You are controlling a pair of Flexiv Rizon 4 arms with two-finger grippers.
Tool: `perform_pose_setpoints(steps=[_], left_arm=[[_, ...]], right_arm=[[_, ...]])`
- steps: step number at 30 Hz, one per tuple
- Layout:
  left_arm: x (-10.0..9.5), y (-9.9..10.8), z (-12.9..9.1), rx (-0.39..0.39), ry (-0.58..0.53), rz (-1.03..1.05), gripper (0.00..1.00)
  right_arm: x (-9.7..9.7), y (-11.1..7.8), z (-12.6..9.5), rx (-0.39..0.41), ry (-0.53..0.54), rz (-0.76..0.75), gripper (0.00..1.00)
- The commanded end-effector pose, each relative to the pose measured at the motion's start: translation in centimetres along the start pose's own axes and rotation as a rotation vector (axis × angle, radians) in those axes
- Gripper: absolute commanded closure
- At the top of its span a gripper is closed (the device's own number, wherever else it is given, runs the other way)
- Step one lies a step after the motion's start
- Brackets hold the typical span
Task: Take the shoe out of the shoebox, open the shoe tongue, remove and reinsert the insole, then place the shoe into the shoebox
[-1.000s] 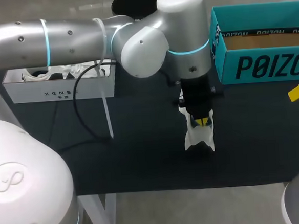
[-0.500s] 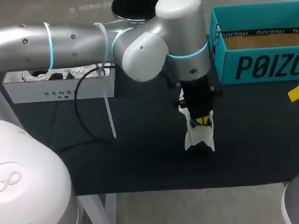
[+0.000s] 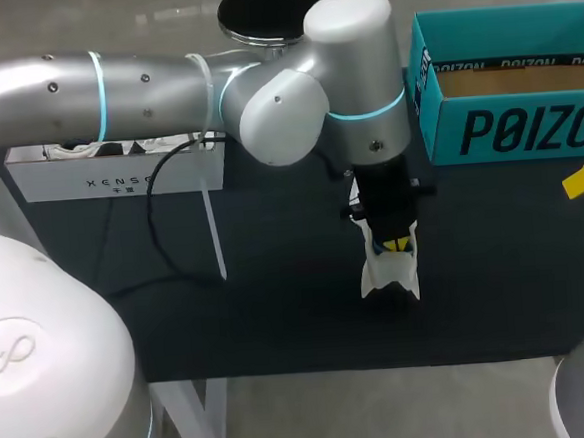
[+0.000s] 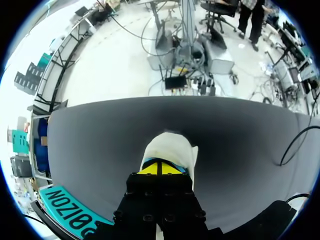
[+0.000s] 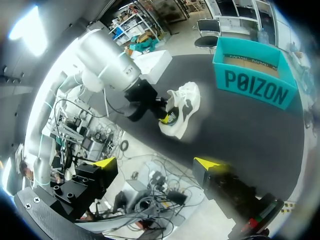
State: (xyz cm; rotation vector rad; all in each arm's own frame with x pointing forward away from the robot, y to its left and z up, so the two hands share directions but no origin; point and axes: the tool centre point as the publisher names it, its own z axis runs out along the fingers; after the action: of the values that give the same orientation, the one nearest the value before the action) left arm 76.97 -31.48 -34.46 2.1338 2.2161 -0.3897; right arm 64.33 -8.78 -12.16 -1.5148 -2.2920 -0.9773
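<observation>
Left pincer [image 3: 395, 240]: fingers narrow, nipped on the shoe at its mouth; which part they pinch cannot be told.
Shoe [image 3: 386, 275]: white, with grey marks on its side and blue lining at the mouth. It is mid-counter [image 3: 278, 310], somewhat toward the robot-side edge.
Shoebox [image 3: 511, 128]: teal, open, brown inside, at the far right corner, apart from the shoe.
Right pincer [image 5: 156, 163]: wide, holding nothing, near the right edge.
White box [image 3: 119, 176]: by the far left corner.
Count: at least two shoes, one shoebox, one white box, two pincers.
</observation>
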Motion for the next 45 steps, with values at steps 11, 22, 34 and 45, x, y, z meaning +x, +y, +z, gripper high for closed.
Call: perform_pose_setpoints(steps=[11, 22, 34, 45], left_arm=[[0.2, 1.4, 1.1, -0.016, 0.006, -0.01, 1.0], [0.0, 2.3, -0.4, -0.038, 0.016, 0.001, 1.0], [1.2, 2.0, -2.6, -0.047, 0.038, 0.025, 1.0], [2.3, 1.2, -1.8, -0.031, 0.064, 0.026, 1.0]], right_arm=[[0.2, -0.7, 0.0, -0.012, -0.006, 0.001, 0.0], [0.2, -0.7, 0.0, -0.012, -0.006, 0.001, 0.0], [0.2, -0.7, 0.0, -0.012, -0.006, 0.001, 0.0], [0.2, -0.7, 0.0, -0.012, -0.006, 0.001, 0.0]])
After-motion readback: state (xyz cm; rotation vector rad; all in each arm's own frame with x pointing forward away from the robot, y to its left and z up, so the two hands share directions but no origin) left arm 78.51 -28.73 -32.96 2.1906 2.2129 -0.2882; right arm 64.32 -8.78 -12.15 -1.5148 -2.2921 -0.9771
